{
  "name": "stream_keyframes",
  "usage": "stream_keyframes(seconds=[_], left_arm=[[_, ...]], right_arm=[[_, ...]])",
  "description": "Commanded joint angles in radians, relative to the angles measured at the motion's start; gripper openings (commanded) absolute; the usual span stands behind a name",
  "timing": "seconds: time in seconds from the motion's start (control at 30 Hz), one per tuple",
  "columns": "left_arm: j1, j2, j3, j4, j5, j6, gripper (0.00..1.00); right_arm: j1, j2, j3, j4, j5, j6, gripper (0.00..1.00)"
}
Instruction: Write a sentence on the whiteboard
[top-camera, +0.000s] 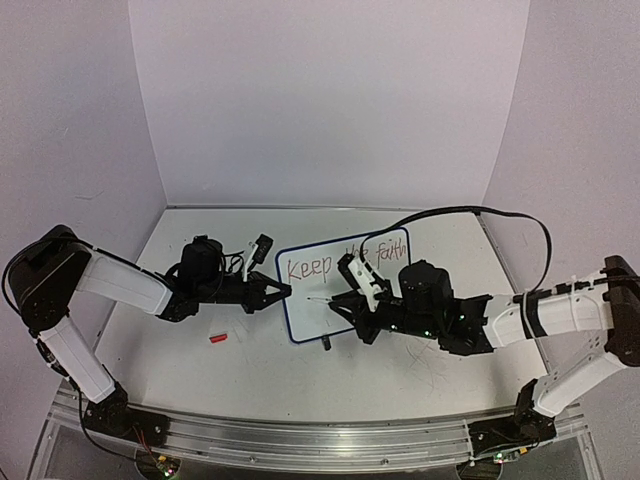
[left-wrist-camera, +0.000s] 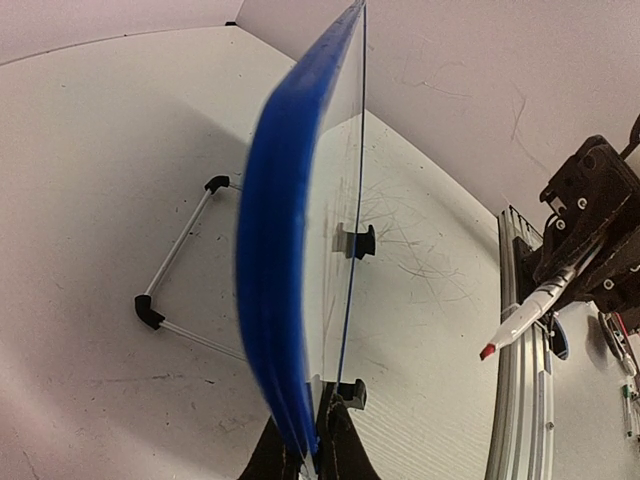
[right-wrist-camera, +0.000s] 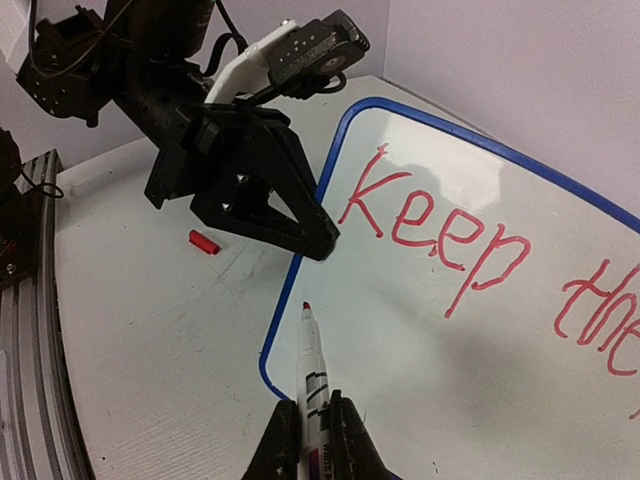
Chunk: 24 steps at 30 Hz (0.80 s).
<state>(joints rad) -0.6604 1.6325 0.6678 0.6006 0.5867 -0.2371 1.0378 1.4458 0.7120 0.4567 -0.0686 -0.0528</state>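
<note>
The whiteboard (top-camera: 310, 310) stands propped up mid-table, white with a thin blue rim. Red marker writing, the sentence (top-camera: 308, 267), reads "Keep the faith" along its top edge; my right arm covers the board's right part. My left gripper (top-camera: 285, 292) is shut on the board's left rim, seen edge-on as the blue rim (left-wrist-camera: 280, 250) between the left gripper (left-wrist-camera: 315, 450) jaws. My right gripper (top-camera: 335, 303) is shut on a white marker (right-wrist-camera: 313, 370) with a red tip. That tip is in the air in front of the board's left part, below "Keep" (right-wrist-camera: 440, 235).
A red marker cap (top-camera: 218, 339) lies on the table left of the board, also the cap (right-wrist-camera: 204, 242) in the right wrist view. Two black clip feet (left-wrist-camera: 355, 240) sit on the board's rim. A thin white wire frame (left-wrist-camera: 180, 270) with black corners stands behind the board. Walls close the table's back and sides.
</note>
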Motion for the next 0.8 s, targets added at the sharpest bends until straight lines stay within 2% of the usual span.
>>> stream_keyframes(seconds=[0.0, 0.27, 0.77], left_arm=[[0.016, 0.016, 0.015, -0.073, -0.176, 0.049, 0.0], [0.016, 0.013, 0.012, -0.077, -0.179, 0.055, 0.0], [0.016, 0.023, 0.016, -0.076, -0.172, 0.059, 0.0]], right_arm=[[0.027, 0.035, 0.056, 0.05, 0.044, -0.011, 0.0], [0.054, 0.015, 0.007, 0.099, 0.247, -0.019, 0.0], [0.056, 0.142, 0.103, 0.067, 0.174, -0.001, 0.0]])
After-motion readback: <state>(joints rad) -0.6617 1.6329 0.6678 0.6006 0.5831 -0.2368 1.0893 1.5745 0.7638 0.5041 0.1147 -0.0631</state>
